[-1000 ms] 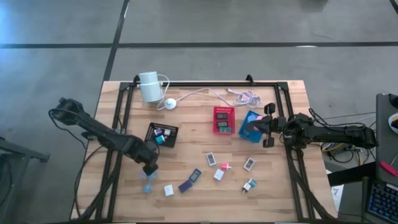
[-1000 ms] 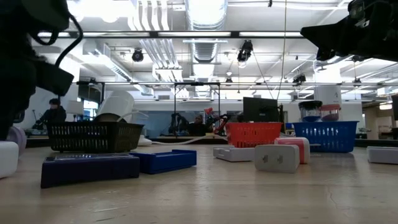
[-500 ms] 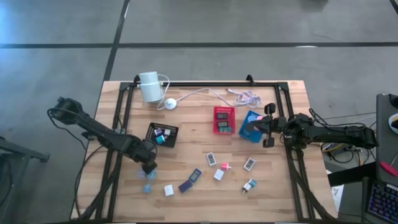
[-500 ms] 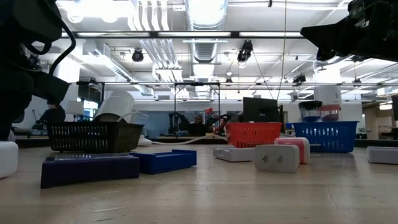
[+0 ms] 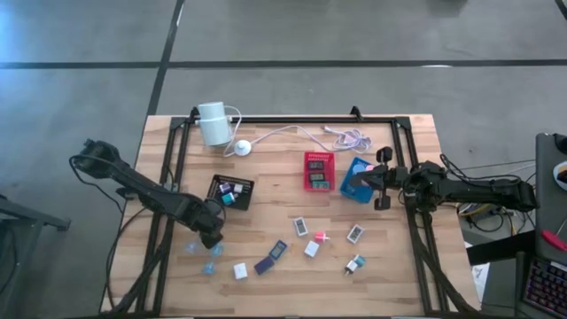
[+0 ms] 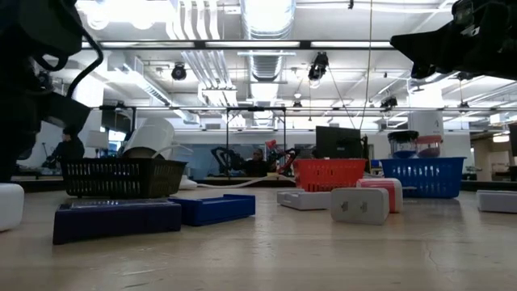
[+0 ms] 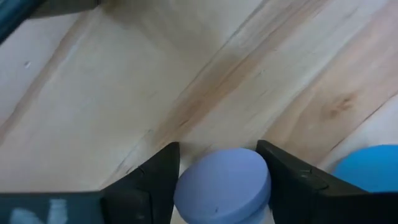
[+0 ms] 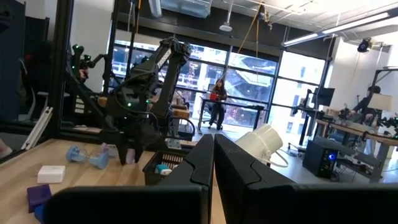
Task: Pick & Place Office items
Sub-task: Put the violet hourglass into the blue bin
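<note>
Office items lay scattered mid-table, one lilac disc sitting flat between the left gripper's narrowed, gripping jaws, while the shut right gripper hovered well apart.

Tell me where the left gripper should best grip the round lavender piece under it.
Probably across the curved sides of the lavender piece, coming down from above, where the left gripper is: its flat round top faces up. Stay clear of the blue piece close beside it.
</note>
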